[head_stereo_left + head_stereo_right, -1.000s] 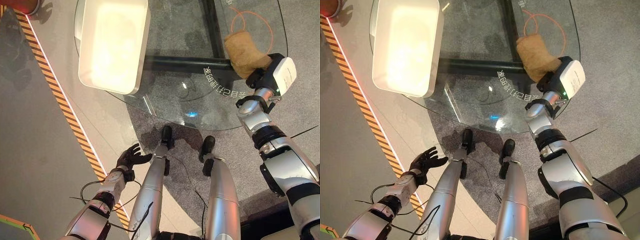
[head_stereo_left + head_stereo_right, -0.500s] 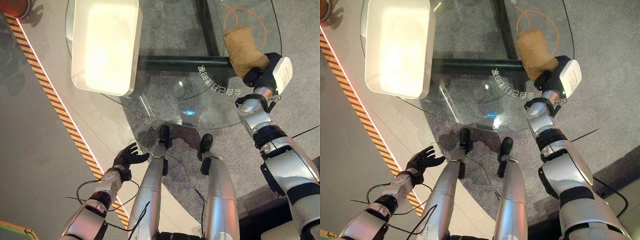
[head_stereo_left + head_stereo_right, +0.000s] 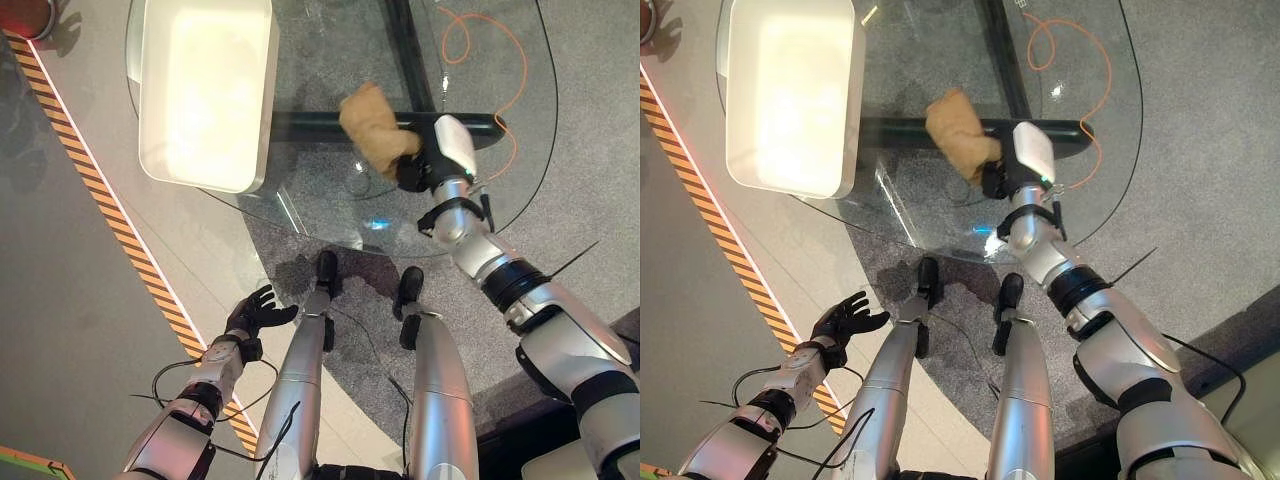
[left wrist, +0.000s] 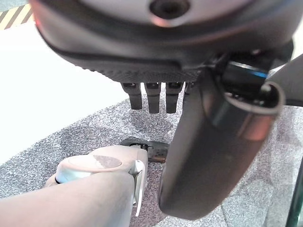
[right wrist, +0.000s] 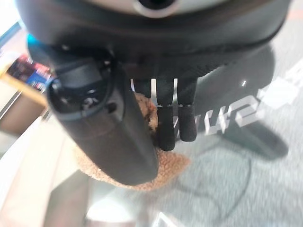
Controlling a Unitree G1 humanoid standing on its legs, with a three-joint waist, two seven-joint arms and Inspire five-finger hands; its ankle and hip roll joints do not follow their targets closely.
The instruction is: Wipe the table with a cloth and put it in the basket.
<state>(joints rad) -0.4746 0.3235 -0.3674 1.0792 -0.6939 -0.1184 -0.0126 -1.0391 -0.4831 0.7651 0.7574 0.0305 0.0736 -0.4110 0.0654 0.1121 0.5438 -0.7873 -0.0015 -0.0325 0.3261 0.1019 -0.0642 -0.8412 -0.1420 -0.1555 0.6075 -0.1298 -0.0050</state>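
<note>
A tan fuzzy cloth [image 3: 368, 122] hangs above the round glass table [image 3: 330, 50], near its middle front. My right hand [image 3: 418, 168] grips the cloth's near end. In the right wrist view its fingers [image 5: 176, 124] hold the cloth [image 5: 163, 169] above the glass, so the hand is closed on it. The white rectangular basket [image 3: 262, 112] stands on the table's left part, a short gap left of the cloth. My left hand [image 3: 256, 313] hangs low at my left side over the floor, open, with its fingers [image 4: 152, 97] spread and nothing in it.
An orange cord [image 3: 508, 70] loops under the table's right part. A dark beam [image 3: 305, 125] runs beneath the glass. A yellow-and-black striped line [image 3: 130, 248] crosses the floor on the left. Grey carpet [image 3: 590, 120] lies under and around the table.
My right hand has carried the cloth leftward above the glass, from the right edge to near the middle, closer to the basket. The left hand has stayed put.
</note>
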